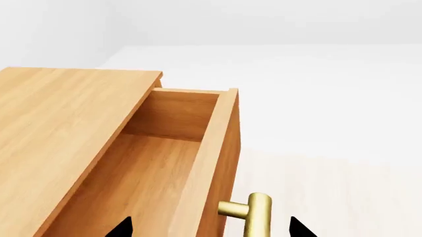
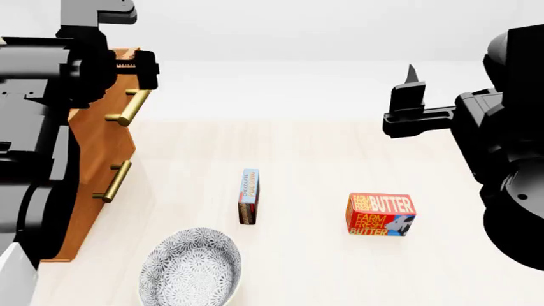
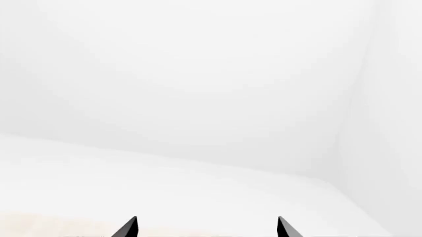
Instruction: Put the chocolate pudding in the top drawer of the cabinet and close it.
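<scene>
Stood on its narrow edge on the pale floor: chocolate pudding (image 2: pixel 249 196), well apart from the cabinet (image 2: pixel 95 166), between the patterned bowl (image 2: pixel 191 268) and butter box (image 2: pixel 381 215). Pulled open and bare inside: top drawer (image 1: pixel 155 173). Spread apart astride its brass handle (image 1: pixel 254 215): left gripper (image 1: pixel 209 228). Raised over bare floor, fingers apart, holding nothing: right gripper (image 3: pixel 207 227).
</scene>
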